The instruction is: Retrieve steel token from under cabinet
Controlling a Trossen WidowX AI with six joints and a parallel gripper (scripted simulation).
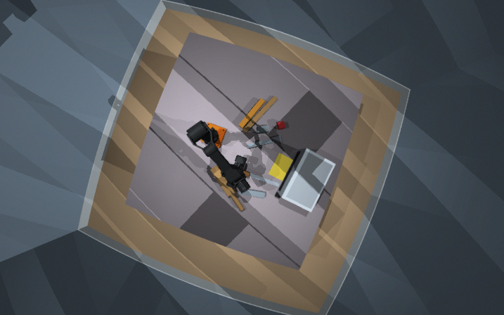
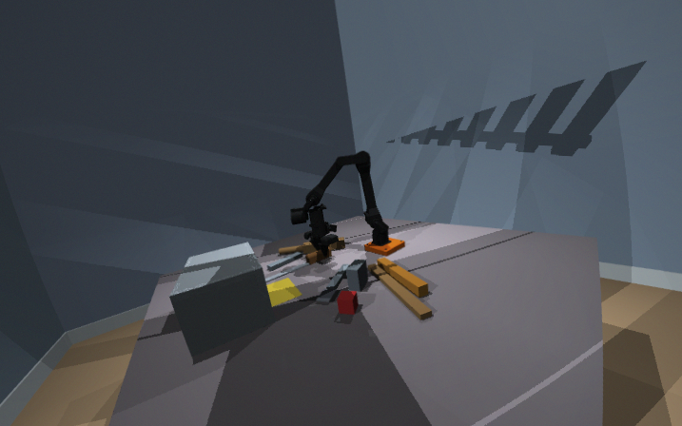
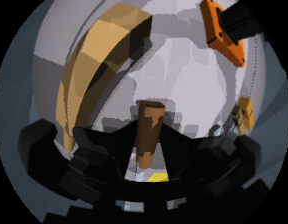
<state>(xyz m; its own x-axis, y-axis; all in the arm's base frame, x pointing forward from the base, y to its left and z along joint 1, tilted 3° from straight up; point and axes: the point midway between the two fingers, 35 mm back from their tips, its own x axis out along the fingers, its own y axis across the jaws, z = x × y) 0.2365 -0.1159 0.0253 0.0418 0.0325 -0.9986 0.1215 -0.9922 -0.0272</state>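
Note:
The grey cabinet (image 1: 306, 181) (image 2: 229, 309) stands with the yellow marked area (image 1: 281, 166) (image 2: 283, 292) (image 3: 158, 177) in front of it. My gripper (image 1: 244, 174) (image 2: 322, 254) (image 3: 148, 123) is low over the table, shut on the brown handle (image 1: 247, 174) (image 2: 312, 258) (image 3: 150, 120) of a tool. The tool's thin pale blade (image 1: 263, 180) (image 2: 282, 273) points at the cabinet front, beside the marked area. Whether its tip is under the cabinet I cannot tell. The steel token is not visible; the vent slots cannot be made out.
Tan bars (image 1: 237, 202) (image 3: 102, 45) and a pale strip (image 1: 256, 193) (image 2: 283, 261) lie beside my gripper. Across the table are a grey block (image 2: 356, 276), another grey strip (image 1: 259, 143), a red cube (image 1: 281, 125) (image 2: 347, 301), an orange bar (image 1: 252, 113) and a tan bar (image 2: 404, 297).

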